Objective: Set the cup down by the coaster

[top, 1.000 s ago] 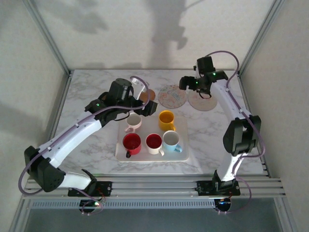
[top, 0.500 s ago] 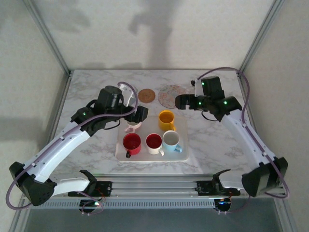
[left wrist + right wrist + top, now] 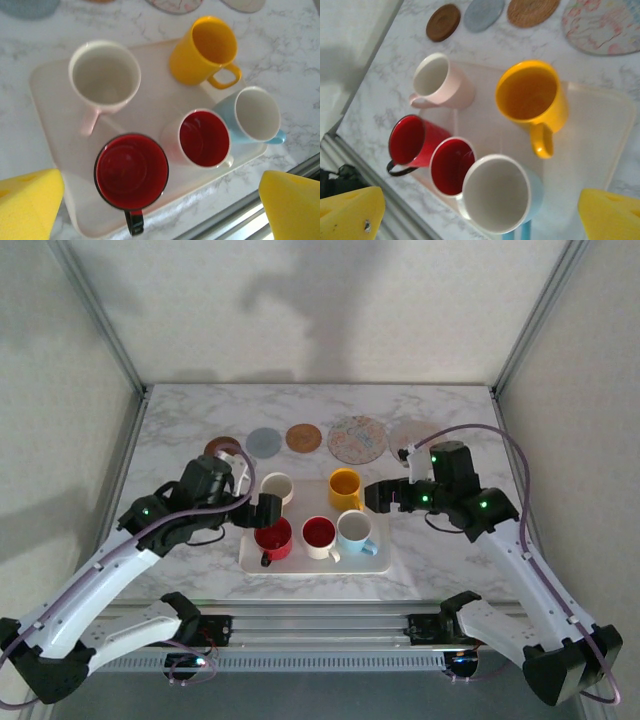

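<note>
Gaping wide and empty, yellow fingers (image 3: 27, 200) of the left gripper (image 3: 262, 510) hover at the tray's (image 3: 378, 566) 9 o'clock edge, the right gripper (image 3: 378, 496) at 2 o'clock; five cups (image 3: 345, 485) stand on it, coasters (image 3: 303, 437) at 12 o'clock.

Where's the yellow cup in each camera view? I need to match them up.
Top external: yellow cup on the tray's far right, mid-picture.
Left wrist: yellow cup upper right, handle toward lower right.
Right wrist: yellow cup centre-right, handle pointing down.
Shared landmark: pale blue cup next to it on the tray.
</note>
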Action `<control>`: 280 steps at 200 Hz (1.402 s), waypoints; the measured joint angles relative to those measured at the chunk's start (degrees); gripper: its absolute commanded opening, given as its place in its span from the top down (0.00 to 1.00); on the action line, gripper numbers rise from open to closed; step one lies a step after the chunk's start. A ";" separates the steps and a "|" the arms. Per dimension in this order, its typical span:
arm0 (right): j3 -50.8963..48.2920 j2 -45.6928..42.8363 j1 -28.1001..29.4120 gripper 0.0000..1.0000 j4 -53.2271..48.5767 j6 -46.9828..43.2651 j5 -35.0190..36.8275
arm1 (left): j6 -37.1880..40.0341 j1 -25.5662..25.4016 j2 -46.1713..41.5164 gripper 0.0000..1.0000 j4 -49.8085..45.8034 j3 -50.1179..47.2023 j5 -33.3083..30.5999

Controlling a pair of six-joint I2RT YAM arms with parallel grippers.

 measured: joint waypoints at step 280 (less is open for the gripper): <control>-12.55 -2.27 1.70 0.01 10.40 9.01 -5.14 | -18.27 -11.06 7.13 0.24 7.50 -21.62 -4.11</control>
